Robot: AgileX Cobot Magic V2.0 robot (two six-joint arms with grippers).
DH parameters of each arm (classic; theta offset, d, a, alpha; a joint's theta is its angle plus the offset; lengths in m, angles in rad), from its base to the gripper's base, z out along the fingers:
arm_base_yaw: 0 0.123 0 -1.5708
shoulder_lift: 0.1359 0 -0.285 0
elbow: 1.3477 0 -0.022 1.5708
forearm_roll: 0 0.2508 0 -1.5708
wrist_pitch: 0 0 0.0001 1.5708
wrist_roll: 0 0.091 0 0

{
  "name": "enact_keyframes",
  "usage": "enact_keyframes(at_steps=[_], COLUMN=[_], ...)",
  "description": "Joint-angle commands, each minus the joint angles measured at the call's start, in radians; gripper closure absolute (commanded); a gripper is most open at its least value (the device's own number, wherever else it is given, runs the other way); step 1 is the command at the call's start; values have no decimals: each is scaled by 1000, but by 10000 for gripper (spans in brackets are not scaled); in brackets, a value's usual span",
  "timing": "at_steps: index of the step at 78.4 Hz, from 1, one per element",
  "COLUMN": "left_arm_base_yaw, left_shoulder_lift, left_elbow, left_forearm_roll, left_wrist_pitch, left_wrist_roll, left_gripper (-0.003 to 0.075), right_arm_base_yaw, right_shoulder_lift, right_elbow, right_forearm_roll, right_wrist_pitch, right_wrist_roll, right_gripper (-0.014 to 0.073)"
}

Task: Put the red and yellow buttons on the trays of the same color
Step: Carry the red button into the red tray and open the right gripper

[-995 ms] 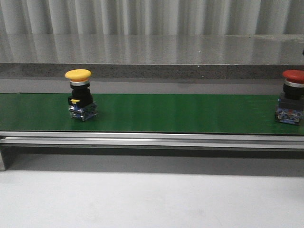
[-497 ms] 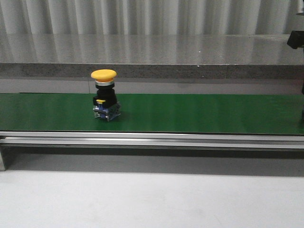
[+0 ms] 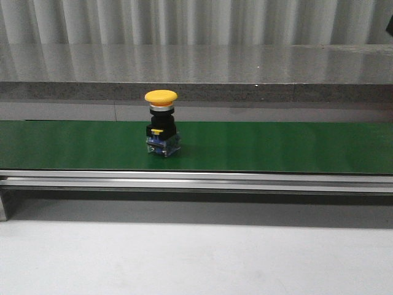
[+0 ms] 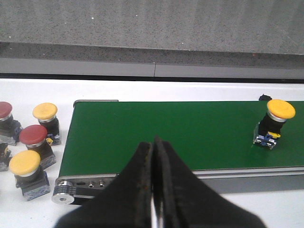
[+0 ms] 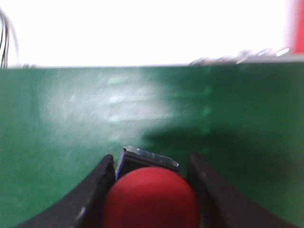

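Three yellow buttons are showing in all: one yellow button [image 3: 161, 125] is standing alone on the green conveyor belt [image 3: 276, 146], and two more, a yellow button [image 4: 45, 114] and another yellow button [image 4: 26, 167], are sitting in the cluster beyond the belt's end.

Three red buttons are showing: a red button [image 4: 34, 138] and a second red button [image 4: 4, 111] are sitting in that same cluster, and a third red button [image 5: 150, 197] is filling the space between the right gripper's [image 5: 151, 190] fingers.

One conveyor belt is appearing.
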Motion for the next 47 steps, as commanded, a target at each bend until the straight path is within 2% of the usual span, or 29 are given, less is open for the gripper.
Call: enact_keyframes(at_steps=[1, 25, 40, 47], left_arm_base_yaw=[-9, -9, -9, -9], left_shoulder_lift=[8, 8, 8, 8], left_elbow=[-27, -27, -27, -27], left_forearm_roll=[-11, -11, -11, -11], left_wrist_pitch=[-68, -68, -68, -68], left_wrist_roll=[0, 0, 0, 0], left_gripper=[741, 741, 741, 741], right_arm_base_yaw=[-59, -304, -392, -400], right_shoulder_lift=[-37, 72, 156, 188], right_elbow=[-81, -215, -238, -238], right_forearm_roll=[1, -3, -3, -3], right_wrist_pitch=[-16, -32, -117, -133], right_wrist_roll=[-10, -9, -8, -8], right_gripper=[408, 408, 408, 408])
